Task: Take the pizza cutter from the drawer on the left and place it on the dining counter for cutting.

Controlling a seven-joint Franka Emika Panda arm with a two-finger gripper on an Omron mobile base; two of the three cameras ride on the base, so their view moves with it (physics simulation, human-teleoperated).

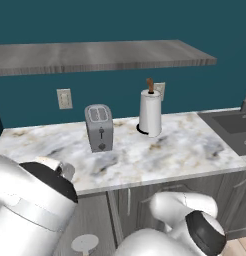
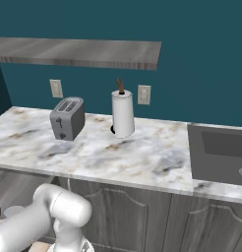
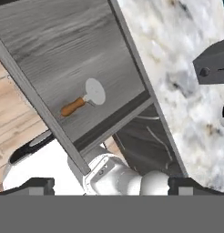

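Note:
The drawer [image 3: 77, 50] stands pulled out below the marble counter, and the hand view looks down into it. On its grey wood-grain floor lies the pizza cutter [image 3: 84, 99], with its pale round wheel toward the counter and its short brown handle pointing away. My gripper [image 3: 116, 184] hovers well above the drawer, clear of the cutter. It is open wide, with nothing between its dark fingertips [image 3: 37, 184]. The dining counter is out of view.
A marble counter [image 1: 160, 155] carries a grey toaster [image 1: 99, 127] and a white paper towel roll [image 1: 150, 112] on a brown-tipped holder. A dark sink [image 2: 219, 150] lies at its right end and a grey shelf [image 1: 95, 55] hangs above. Wooden floor [image 3: 13, 113] shows beside the drawer.

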